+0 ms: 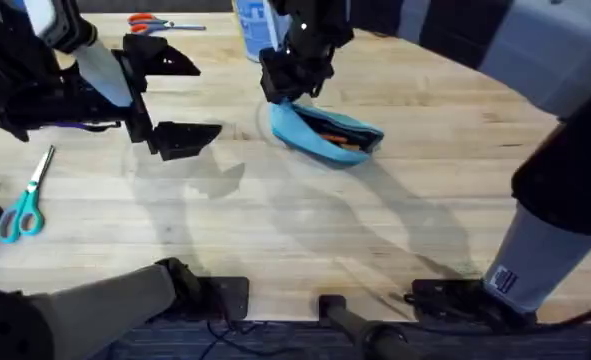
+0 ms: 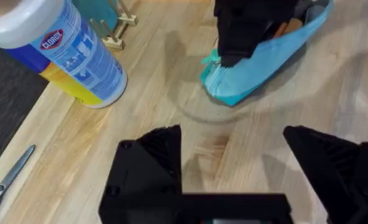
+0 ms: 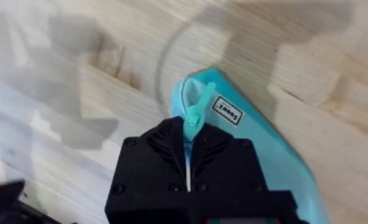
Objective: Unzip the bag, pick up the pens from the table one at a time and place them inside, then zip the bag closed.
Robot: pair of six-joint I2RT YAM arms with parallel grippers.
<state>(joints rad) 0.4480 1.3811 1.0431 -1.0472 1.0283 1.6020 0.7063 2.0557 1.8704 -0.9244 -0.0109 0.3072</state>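
While one bag [image 1: 327, 133] holds pens, right gripper [image 3: 188, 149] pinches its pull tab [image 3: 194, 114] — left gripper [image 2: 233, 162] gapes.

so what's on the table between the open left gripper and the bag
Nothing: bare table lies between the left gripper and the bag, best shown in the left wrist view. The wipes canister stands off to one side.

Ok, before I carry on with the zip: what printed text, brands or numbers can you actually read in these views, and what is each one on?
"CLOROX", on the red-and-blue logo of the white wipes canister.
Small blue print below that logo: too small to read.
White tag sewn on the bag, beside the pull tab: dark characters, too blurred to read for certain.
Label on the right arm's base: unreadable.
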